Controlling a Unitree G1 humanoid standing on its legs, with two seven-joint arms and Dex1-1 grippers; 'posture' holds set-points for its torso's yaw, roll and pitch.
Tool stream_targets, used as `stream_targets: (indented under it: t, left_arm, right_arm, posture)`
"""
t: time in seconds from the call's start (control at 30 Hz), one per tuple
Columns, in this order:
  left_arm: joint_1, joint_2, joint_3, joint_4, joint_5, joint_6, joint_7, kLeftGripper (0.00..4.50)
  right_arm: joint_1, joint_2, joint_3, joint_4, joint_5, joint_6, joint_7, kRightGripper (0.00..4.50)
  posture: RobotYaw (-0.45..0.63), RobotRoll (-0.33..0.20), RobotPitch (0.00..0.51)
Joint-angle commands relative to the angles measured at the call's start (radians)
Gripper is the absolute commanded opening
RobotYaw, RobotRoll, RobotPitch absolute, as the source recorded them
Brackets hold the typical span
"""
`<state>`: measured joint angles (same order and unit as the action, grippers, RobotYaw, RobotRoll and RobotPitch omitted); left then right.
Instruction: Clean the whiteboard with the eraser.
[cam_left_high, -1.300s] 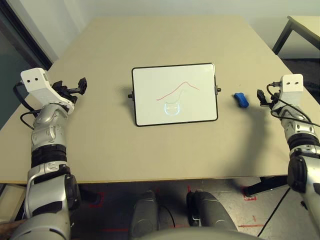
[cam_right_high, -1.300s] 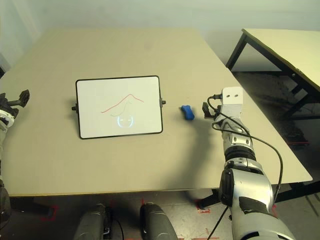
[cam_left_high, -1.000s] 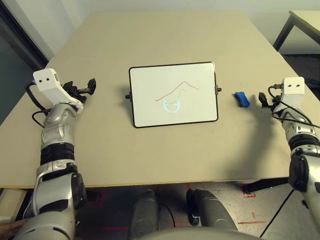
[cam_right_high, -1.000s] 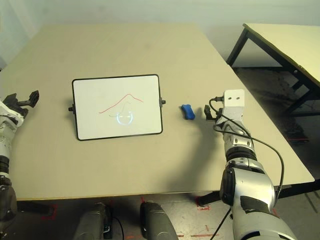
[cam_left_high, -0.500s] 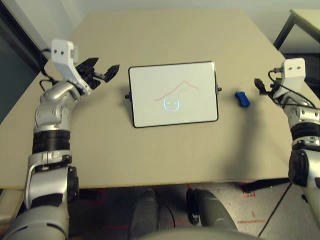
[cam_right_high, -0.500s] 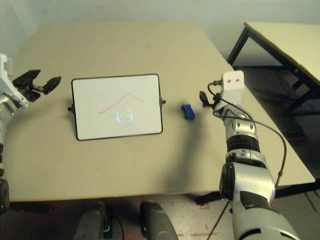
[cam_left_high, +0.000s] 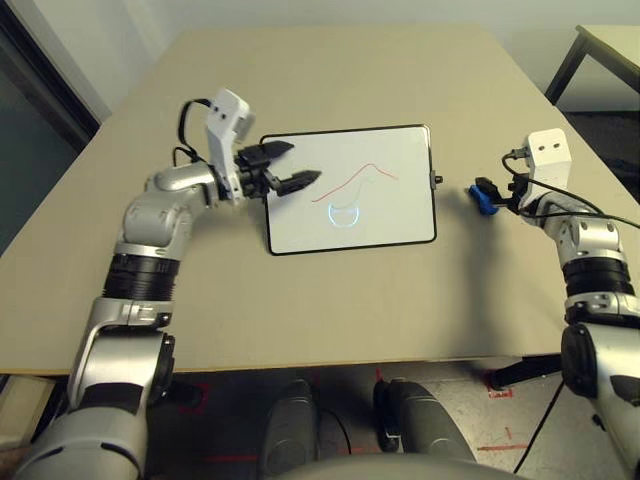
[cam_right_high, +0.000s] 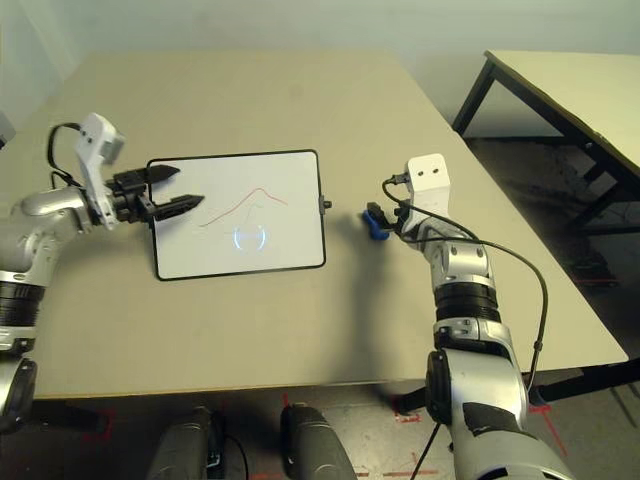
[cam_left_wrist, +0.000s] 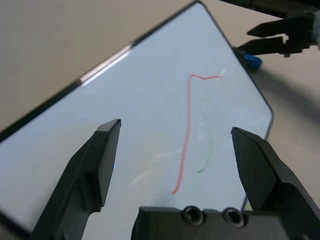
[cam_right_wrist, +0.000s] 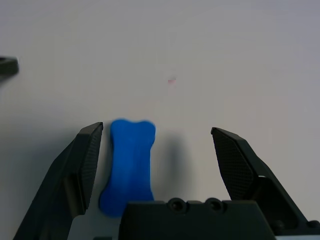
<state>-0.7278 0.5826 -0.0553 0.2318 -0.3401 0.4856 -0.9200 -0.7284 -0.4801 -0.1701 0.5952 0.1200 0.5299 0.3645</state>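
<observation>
A broad beige table (cam_left_high: 330, 300) with a plain matte top carries two things. The whiteboard (cam_left_high: 350, 188) stands tilted back near the middle, its thin black frame propped up on the tabletop, a red line and what looks like a faint green stroke drawn on its glossy face. The eraser (cam_right_wrist: 128, 165), a small bright blue block pinched at its waist, lies flat on the bare surface to the robot's right of the board, apart from its frame
</observation>
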Motion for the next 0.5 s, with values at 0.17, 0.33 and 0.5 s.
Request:
stream_targets:
  t: [0.17, 0.33, 0.5]
  left_arm:
    - [-0.023, -0.041, -0.035, 0.009, 0.036, -0.008, -0.008, 4.5]
    - [-0.023, -0.057, -0.039, 0.0, 0.046, -0.003, -0.007, 4.5]
    - [-0.018, -0.059, -0.037, -0.014, 0.042, 0.007, -0.004, 4.5]
  right_arm:
    - [0.035, 0.026, 0.029, -0.047, -0.002, 0.057, -0.001, 4.49]
    - [0.026, 0.037, 0.04, -0.027, -0.006, 0.048, -0.002, 4.49]
    - [0.006, 0.042, 0.047, 0.025, -0.014, 0.02, -0.003, 4.49]
  posture:
    - [-0.06, 0.0, 0.063]
    - [-0.05, 0.0, 0.067]
    - [-0.05, 0.0, 0.078]
